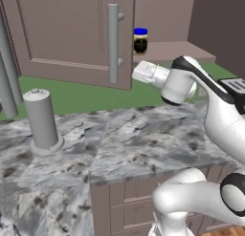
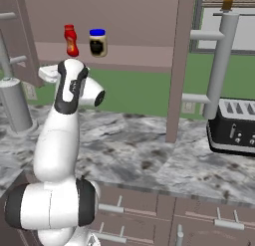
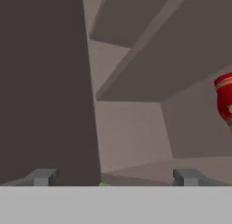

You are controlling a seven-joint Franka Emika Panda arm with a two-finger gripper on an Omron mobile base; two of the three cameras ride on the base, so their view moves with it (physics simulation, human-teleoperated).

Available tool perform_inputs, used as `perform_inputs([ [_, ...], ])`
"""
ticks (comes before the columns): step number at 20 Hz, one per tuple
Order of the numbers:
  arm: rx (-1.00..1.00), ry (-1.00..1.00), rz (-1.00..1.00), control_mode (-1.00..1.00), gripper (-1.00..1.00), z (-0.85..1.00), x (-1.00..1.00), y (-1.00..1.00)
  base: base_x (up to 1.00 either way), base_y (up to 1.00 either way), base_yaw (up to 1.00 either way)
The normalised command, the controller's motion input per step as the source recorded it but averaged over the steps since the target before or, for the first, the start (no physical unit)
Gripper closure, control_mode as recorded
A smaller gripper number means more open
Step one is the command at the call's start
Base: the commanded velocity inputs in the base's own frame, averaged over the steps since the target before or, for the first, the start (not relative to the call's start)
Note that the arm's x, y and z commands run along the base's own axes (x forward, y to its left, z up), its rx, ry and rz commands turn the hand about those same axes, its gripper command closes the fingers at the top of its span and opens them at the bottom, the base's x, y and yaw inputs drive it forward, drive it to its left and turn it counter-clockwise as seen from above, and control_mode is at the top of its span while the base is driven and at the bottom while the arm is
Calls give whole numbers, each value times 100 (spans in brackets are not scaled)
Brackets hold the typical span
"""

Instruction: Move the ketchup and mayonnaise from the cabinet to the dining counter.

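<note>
Arm stretched fwd toward cabinet [image 2: 124,56] shelf, pincer [image 3: 113,175] wide open, empty, ketchup [image 3: 224,100] off to its side

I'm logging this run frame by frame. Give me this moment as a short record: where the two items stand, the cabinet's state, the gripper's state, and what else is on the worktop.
ketchup: upright on the cabinet shelf, left of the mayonnaise
mayonnaise: upright on the same shelf
cabinet: doors open
gripper: open, empty, pointing into the cabinet
worktop extras: grey canister, toaster
progress: nothing moved yet
</note>
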Motion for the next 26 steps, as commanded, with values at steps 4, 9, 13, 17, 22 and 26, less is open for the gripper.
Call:
perform_inputs([
  [4, -16, -6, 16, -100, -100, -1, -21, 91, 0, 0, 0],
  [9, -26, -8, 20, -100, -100, -7, -59, 100, 0, 0, 0],
  [13, -28, -21, 15, -100, -100, -1, -94, 100, 0, 0, 0],
  [17, -25, -36, 7, -100, -100, 0, -100, 100, 0, 0, 0],
  [22, -12, -28, 0, -100, -100, 0, -92, 94, 0, 0, 0],
  [26, -1, -10, -7, -100, -100, -6, -34, 75, 0, 0, 0],
])
